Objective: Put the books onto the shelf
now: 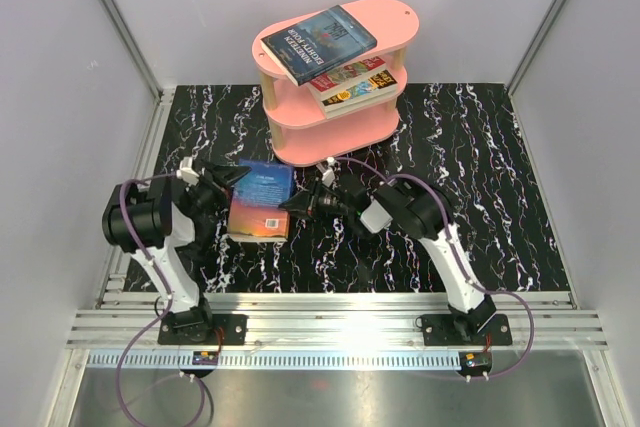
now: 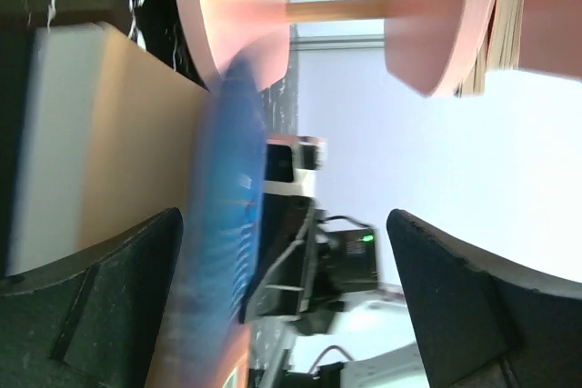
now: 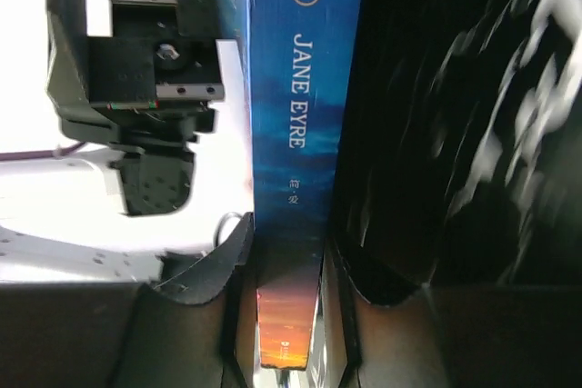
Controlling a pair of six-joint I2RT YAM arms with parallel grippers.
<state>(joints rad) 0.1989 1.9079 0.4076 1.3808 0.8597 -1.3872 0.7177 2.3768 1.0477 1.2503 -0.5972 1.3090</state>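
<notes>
Between the two arms, near the foot of the shelf (image 1: 335, 132), lay the Jane Eyre book (image 1: 262, 202) on the black, white-veined table (image 1: 480, 177). Its cover ran from deep blue at the far end to an orange sunset glow at the near end, with a small white label on the orange part. From the right wrist its spine (image 3: 296, 134) showed the title in white capitals on blue, fading to orange lower down. The right hand (image 1: 298, 204) had closed on that spine edge, one dark finger (image 3: 218, 265) pressed against each face of the book. Whether the book was lifted off the table I could not tell.

The left hand (image 1: 222, 179) stood wide open at the book's opposite edge, gripping nothing; its wrist view showed pale page edges (image 2: 118, 134) and a blurred blue cover just beside one finger (image 2: 118, 297).

On the pink shelf's top tier a dark blue book (image 1: 318, 42) lay flat and askew, overhanging the front rim. On the middle tier two paperbacks (image 1: 352, 82) were stacked, red above, yellow below.
</notes>
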